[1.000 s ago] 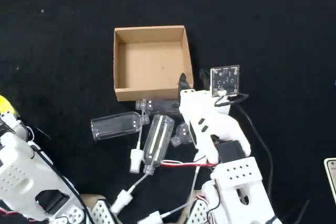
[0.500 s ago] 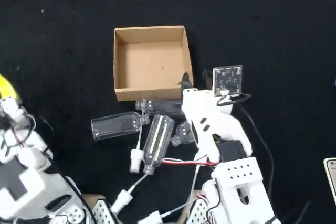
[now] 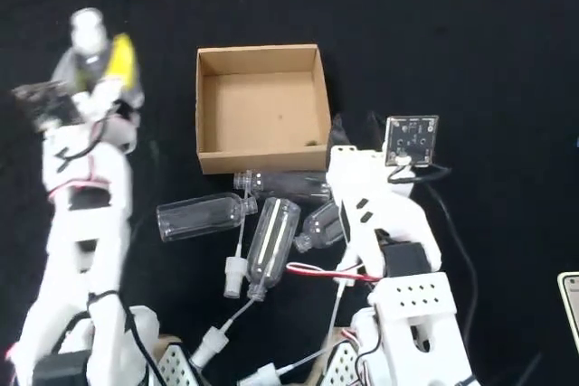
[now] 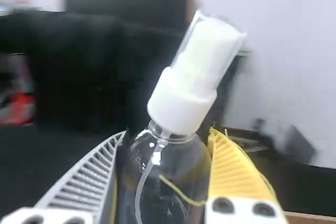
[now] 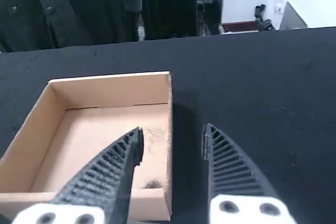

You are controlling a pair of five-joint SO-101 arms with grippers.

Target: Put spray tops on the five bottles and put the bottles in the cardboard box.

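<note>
mostly clear bottle (image 4: 157, 179), white spray top (image 4: 193, 72)

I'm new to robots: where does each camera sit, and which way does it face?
High view: fixed above, looking down on the table, cardboard box and loose bottles; both arms show.
Left wrist view: on the left wrist, facing the room; the left gripper holds a spray-topped bottle.
Right wrist view: on the right wrist, looking past the open right gripper into the box.
Shared: the box, in high and right wrist views.
</note>
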